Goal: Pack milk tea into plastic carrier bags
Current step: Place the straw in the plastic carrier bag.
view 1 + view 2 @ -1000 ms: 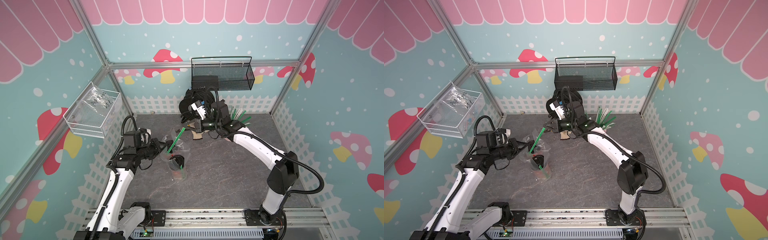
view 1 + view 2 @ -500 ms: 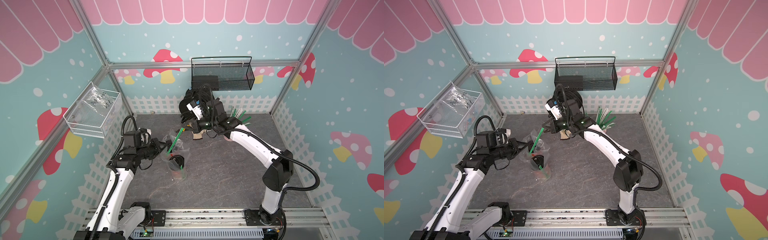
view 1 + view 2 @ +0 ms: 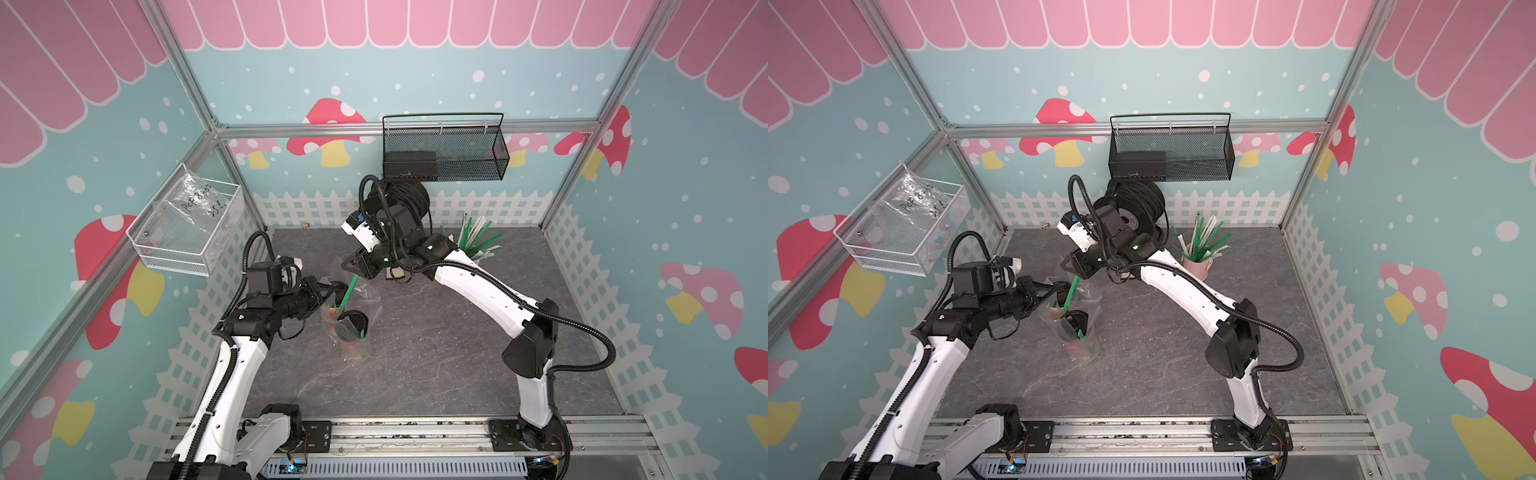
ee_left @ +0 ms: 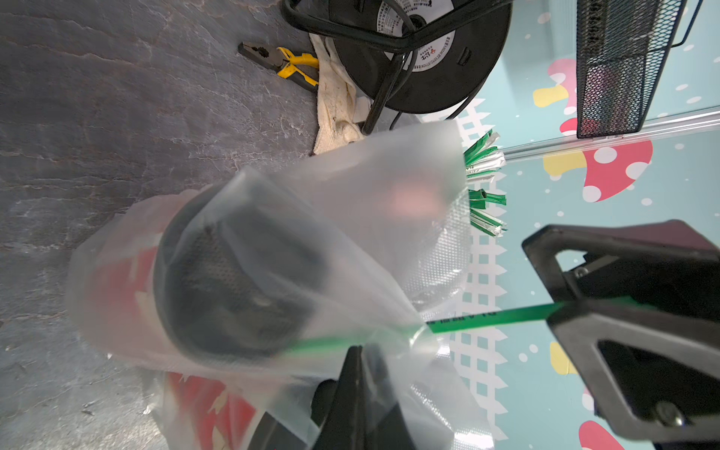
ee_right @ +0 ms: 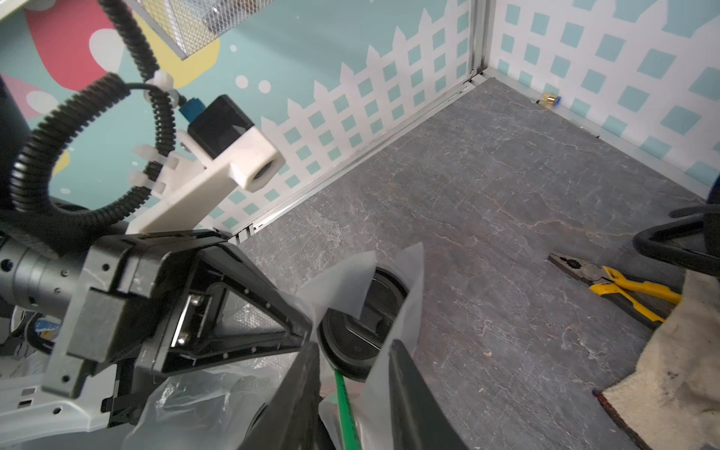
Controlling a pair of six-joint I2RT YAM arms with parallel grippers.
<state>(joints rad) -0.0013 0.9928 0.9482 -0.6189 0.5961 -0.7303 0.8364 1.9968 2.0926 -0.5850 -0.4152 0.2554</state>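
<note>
In both top views the bag [image 3: 370,302] stands mid-table with the cups [image 3: 352,323] inside, one black lid up and the red of a second beside it. The left claw [image 3: 338,286] grips the bag's rim from the side, and the right claw [image 3: 351,269] hangs over the mouth with a green straw [image 3: 348,293] slanting from it down into the bag. The step looks like dropping that straw in with the cups. To do it well, the left pinch should stay firm and high so the mouth does not sag. The straw's lower end should be well below the rim before it goes free, and the right claw should back out the way it came so it does not snag the film. In the left wrist view the bag [image 4: 350,187] drapes over a lid [image 4: 233,280]. The left claw [image 4: 360,358] is clenched on a fold of film, and the straw [image 4: 487,315] runs from that fold into the right claw [image 4: 557,309]. In the right wrist view the right claw [image 5: 354,346] has its jaws parted wider than the straw [image 5: 343,393], which lies between them close to one finger, loosened rather than squeezed. Beyond it the left claw [image 5: 309,335] tapers shut on the film beside the lid [image 5: 358,331].
</note>
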